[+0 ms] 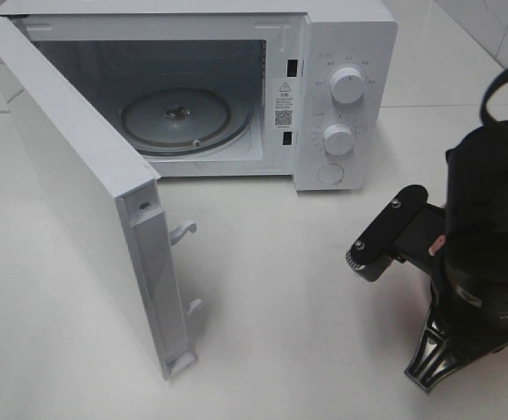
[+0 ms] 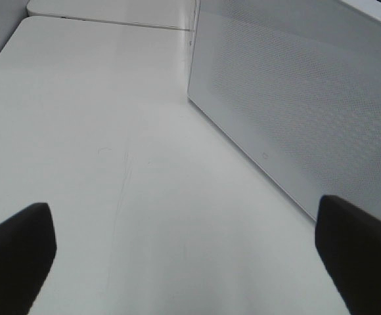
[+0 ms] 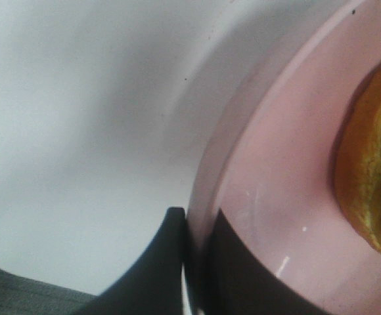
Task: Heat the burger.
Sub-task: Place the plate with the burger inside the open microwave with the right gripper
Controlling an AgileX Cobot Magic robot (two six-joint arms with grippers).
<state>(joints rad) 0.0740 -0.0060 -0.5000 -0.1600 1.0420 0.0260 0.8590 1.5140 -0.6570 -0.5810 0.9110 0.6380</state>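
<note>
In the right wrist view, the burger [image 3: 374, 170] shows only as a golden-brown bun edge lying on a flat pink plate [image 3: 276, 197]. My right gripper [image 3: 194, 262] is shut on the plate's rim, with one finger under it and one on top. In the exterior high view my right arm and gripper [image 1: 431, 360] are at the front right of the table and hide the burger. My left gripper [image 2: 184, 262] is open and empty, with its fingertips [image 2: 16, 249] wide apart over bare table next to the microwave door [image 2: 295, 98].
A white microwave [image 1: 346, 52] stands at the back with its door [image 1: 70, 175] swung open toward the front left. Its glass turntable [image 1: 175, 118] is bare. Two knobs [image 1: 348, 85] are on its right panel. The white tabletop [image 1: 271, 289] lies between the door and my right arm.
</note>
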